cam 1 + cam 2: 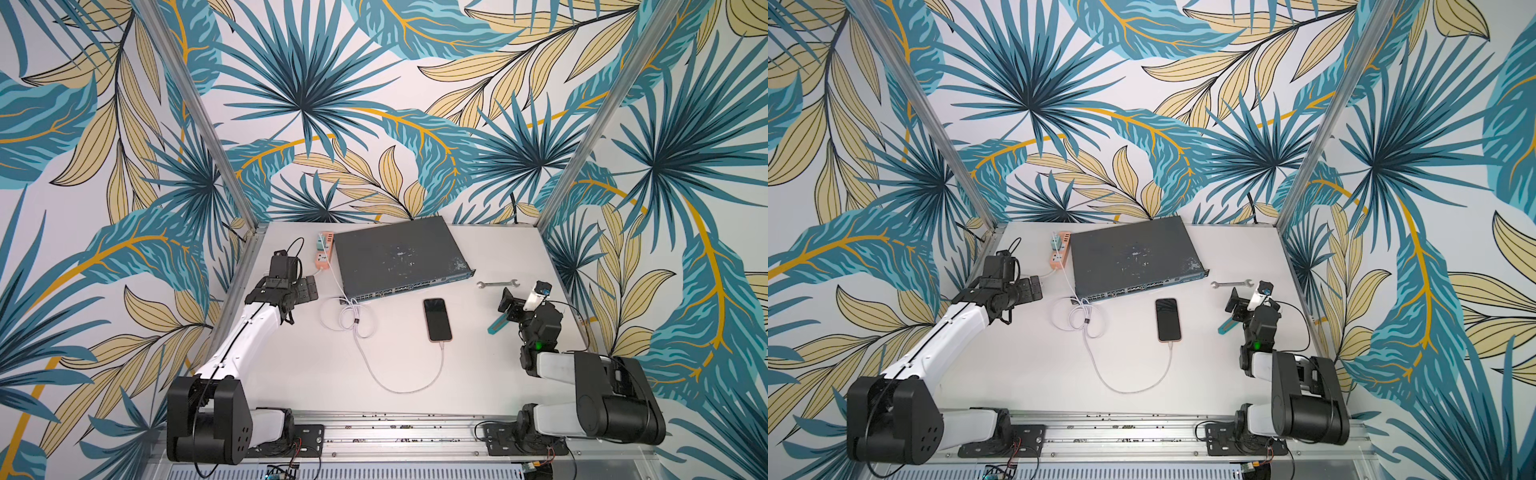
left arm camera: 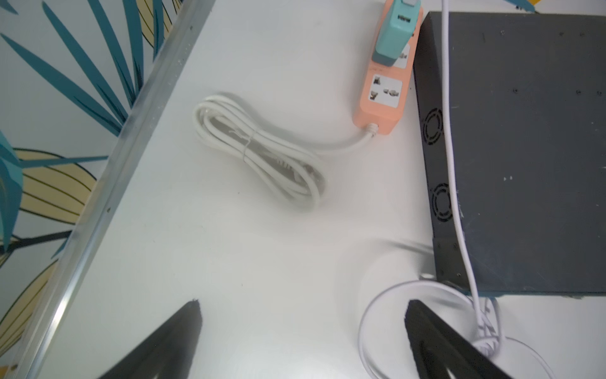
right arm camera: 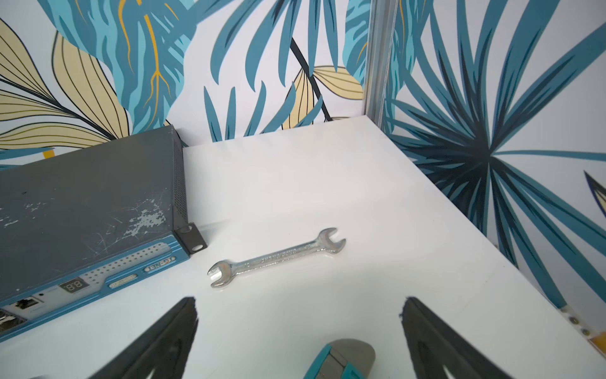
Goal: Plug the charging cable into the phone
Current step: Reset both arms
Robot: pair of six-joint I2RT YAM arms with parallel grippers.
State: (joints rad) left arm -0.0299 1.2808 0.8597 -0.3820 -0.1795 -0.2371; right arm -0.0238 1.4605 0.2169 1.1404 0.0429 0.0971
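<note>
Locate the phone (image 1: 437, 319) lying flat, screen up, near the centre of the table (image 1: 291, 374), long axis running 12 to 6 o'clock. Trace the charging cable (image 1: 356, 323) from its connector tip, touching the phone's 6 o'clock edge, through a slack loop toward 7 o'clock, up to tied coils at the phone's 9 o'clock, then over a corner of the network switch (image 1: 399, 253) to the power strip (image 1: 324, 251) at 11 o'clock. Note the left gripper (image 2: 301, 306) at the table's 9 o'clock, jaws spread wide, holding nothing, near the coils. Note the right gripper (image 3: 299, 300) at 3 o'clock, jaws likewise apart and empty, near the utility knife (image 3: 341, 359), with the wrench (image 3: 277, 257) beyond at 12 o'clock.
</note>
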